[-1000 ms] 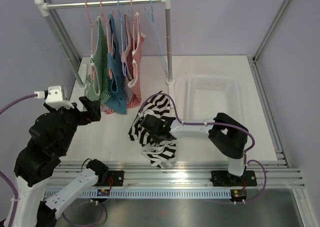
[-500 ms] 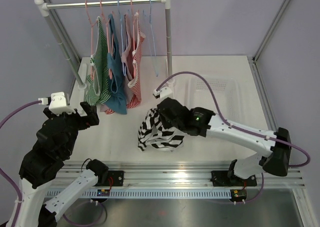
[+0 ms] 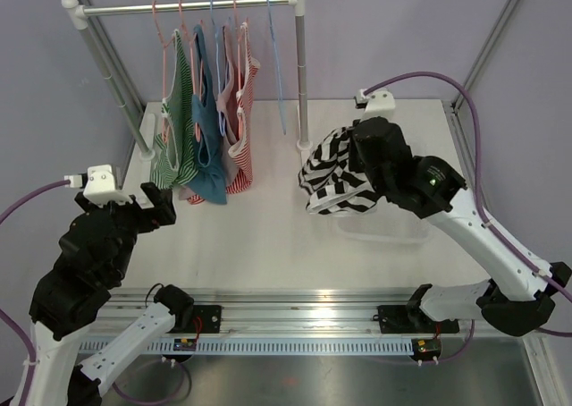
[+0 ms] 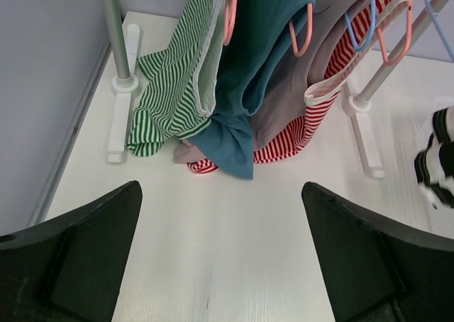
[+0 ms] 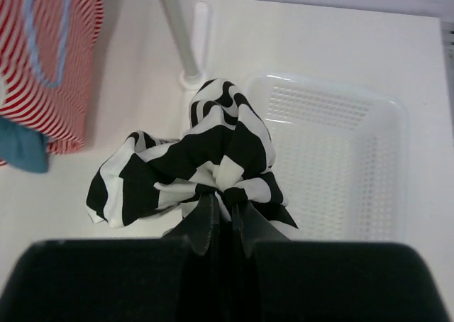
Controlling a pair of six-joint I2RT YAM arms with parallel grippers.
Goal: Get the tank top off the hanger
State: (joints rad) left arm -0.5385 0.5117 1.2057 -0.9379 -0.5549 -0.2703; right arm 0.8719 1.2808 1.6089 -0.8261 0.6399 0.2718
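Top external, white table, lilac walls, clothes rack, tank top aloft

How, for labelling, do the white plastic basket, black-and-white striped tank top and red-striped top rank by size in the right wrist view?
White plastic basket and black-and-white striped tank top: alike; tank top nearer.
Red-striped top, cropped.

Left pincer spread wide, right pincer pinched closed.
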